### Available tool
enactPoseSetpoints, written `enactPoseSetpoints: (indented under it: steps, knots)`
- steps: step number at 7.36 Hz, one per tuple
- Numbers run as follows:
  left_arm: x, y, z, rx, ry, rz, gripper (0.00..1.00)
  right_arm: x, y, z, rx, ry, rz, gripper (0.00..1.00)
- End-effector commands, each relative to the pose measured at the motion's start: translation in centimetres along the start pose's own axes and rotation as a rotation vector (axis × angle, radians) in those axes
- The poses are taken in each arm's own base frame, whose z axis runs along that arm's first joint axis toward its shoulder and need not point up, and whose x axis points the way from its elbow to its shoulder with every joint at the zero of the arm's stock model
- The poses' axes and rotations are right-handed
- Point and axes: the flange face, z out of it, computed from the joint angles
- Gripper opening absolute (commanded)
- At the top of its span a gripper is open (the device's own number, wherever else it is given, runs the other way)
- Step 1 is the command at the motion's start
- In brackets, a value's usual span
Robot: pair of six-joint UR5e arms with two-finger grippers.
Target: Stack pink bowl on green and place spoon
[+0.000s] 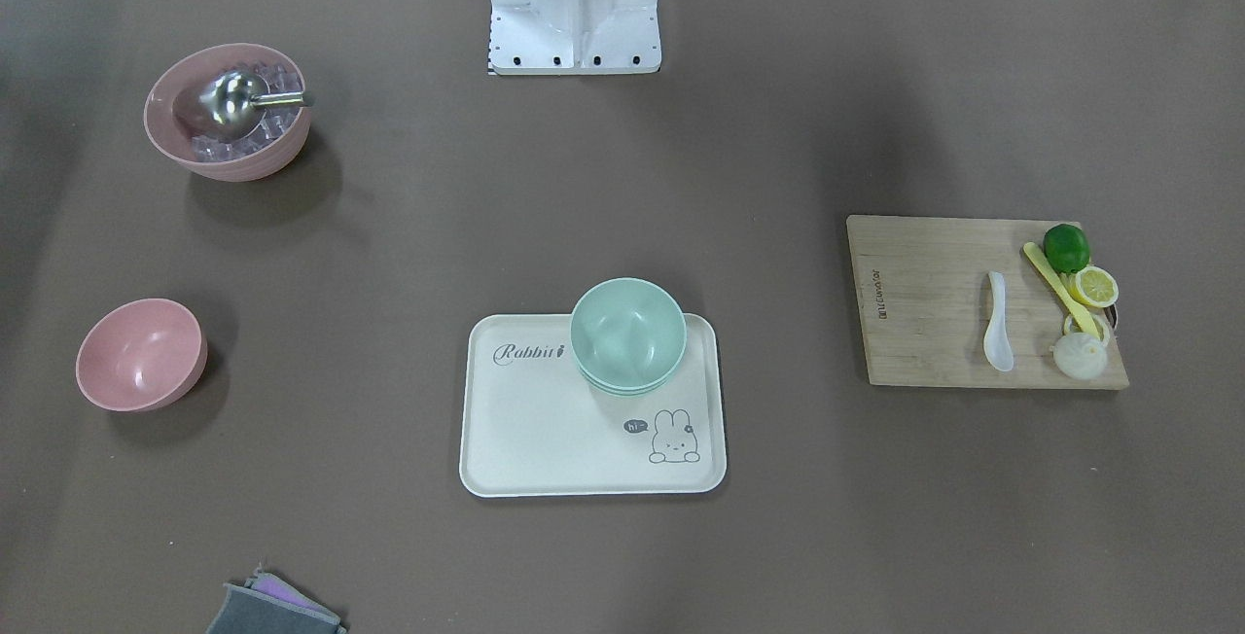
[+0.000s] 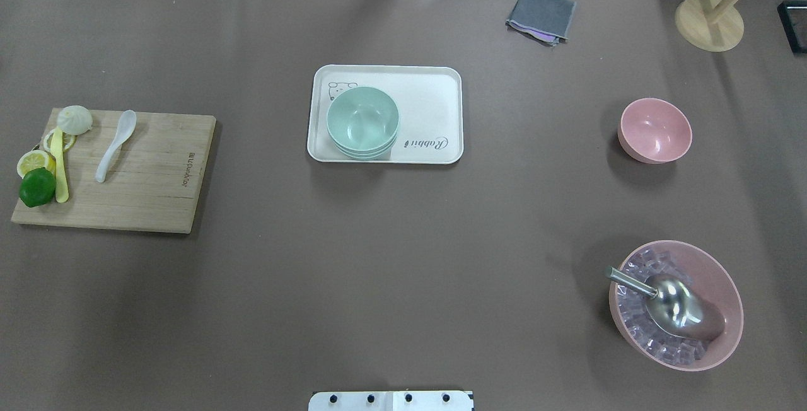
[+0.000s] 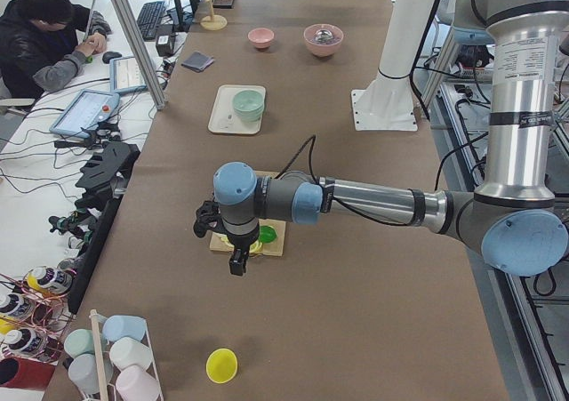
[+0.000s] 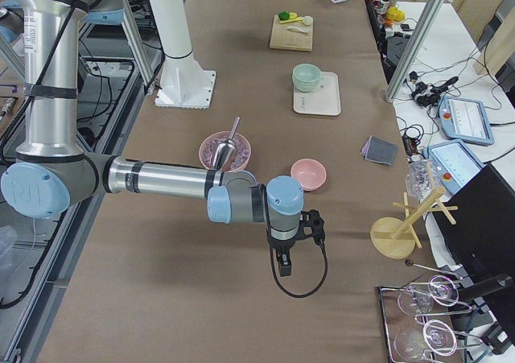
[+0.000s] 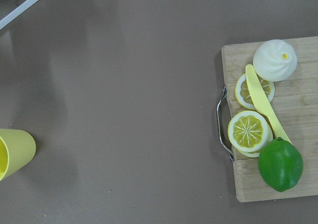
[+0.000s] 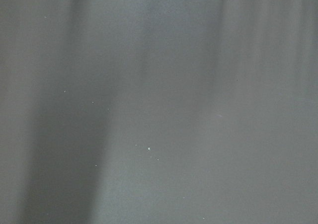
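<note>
Pink bowl (image 2: pixel 656 130): upright, empty, right side of the table (image 2: pixel 403 260), well apart from the green bowl (image 2: pixel 362 121) on the centre tray (image 2: pixel 435 83).
Nearer arm: right. The right gripper (image 4: pixel 283 265) hangs further right than the bowl.
Spoon (image 2: pixel 115 145): on the left cutting board (image 2: pixel 157 171), near the left gripper (image 3: pixel 238 260).
Gripper closure: cannot tell for either.

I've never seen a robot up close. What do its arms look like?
The left arm and right arm are silver tubes with pale blue caps on grey joints. The left gripper and right gripper are small and black, each with a thin black cable looping off.
</note>
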Motion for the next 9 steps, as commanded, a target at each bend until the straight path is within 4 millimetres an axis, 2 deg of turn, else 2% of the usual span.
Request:
enactPoseSetpoints:
  steps: [1,5,6,7,8,9]
  knots:
    - [0.1,-0.1,-0.1,0.015,-0.035,0.024,0.98,0.0,0.0,0.0,-0.001,0.0,-0.002,1.0]
    - [0.6,-0.7,-0.6,0.039,-0.04,0.049,0.98,-0.7,-1.0,-1.1,0.026,-0.001,-0.019,1.0]
    - [1.9,-2.7,-2.0,0.077,-0.038,0.071,0.98,-1.3,-1.6,-1.8,0.04,-0.001,-0.029,1.0]
    - [2.4,-3.4,-2.6,0.126,-0.041,0.12,0.98,-3.0,-3.0,-4.2,0.093,0.008,-0.074,1.0]
    - [2.9,-3.9,-3.2,0.211,-0.049,0.198,0.98,-3.9,-4.1,-5.4,0.158,0.021,-0.128,1.0]
    - [2.7,-4.6,-3.6,0.288,-0.104,0.256,0.98,-4.1,-4.2,-5.7,0.209,0.022,-0.144,1.0]
